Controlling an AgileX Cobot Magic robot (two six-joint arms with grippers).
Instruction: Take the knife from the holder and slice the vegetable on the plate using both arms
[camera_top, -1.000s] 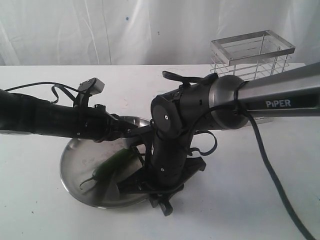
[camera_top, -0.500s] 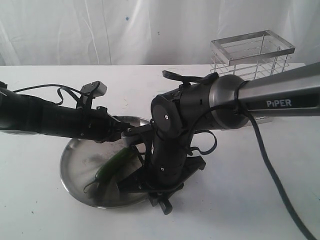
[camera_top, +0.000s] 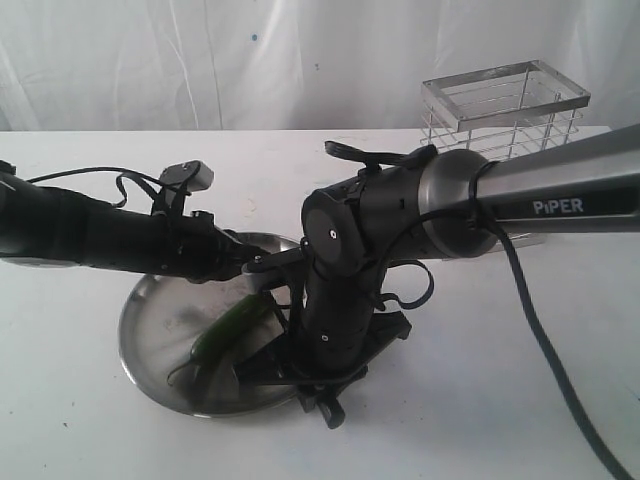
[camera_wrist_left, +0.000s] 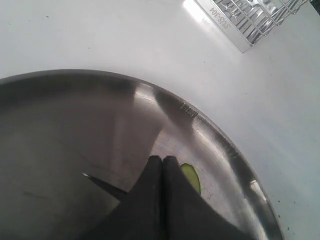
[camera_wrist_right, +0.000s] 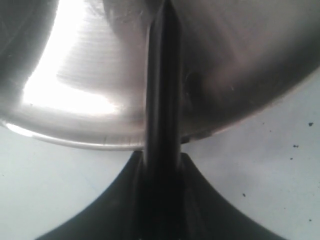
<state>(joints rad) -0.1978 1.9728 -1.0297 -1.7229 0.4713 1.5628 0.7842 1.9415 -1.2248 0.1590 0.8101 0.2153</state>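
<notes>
left arm (camera_top: 90, 235): black, cable-wrapped. Comes in from the left edge and reaches low over the far side of the plate.
left gripper (camera_wrist_left: 162, 160): clenched, I see both fingertips pressed flat together with no gap. Tips sit down in the plate with a bit of pale green flesh right beside them. I can't tell if anything is pinched between them.
plate (camera_top: 135, 330): round, shallow, shiny steel with a raised rim. Sits on the white table (camera_top: 500, 400), left of centre; its right part is hidden by the right wrist.
vegetable (camera_top: 228, 326): small glossy green chilli lying diagonally inside the plate. Thin curled stem points to the near-left; the far end runs under the two grippers, so I lose it there.
knife (camera_wrist_right: 162, 75): slim and all dark. In my right wrist view it runs straight out from between the fingers, across the plate rim and over the steel. Tip not readable.
right gripper (camera_wrist_right: 161, 160): grasping the knife, fingers tight on both sides of it, hanging at the plate's near-right rim.
right arm (camera_top: 560, 190): grey tube marked PiPER enters from the right, black wrist bent straight down over the plate.
holder (camera_top: 505, 105): tall steel wire basket with a flat rim, upright at the far right, well apart from the plate.
</notes>
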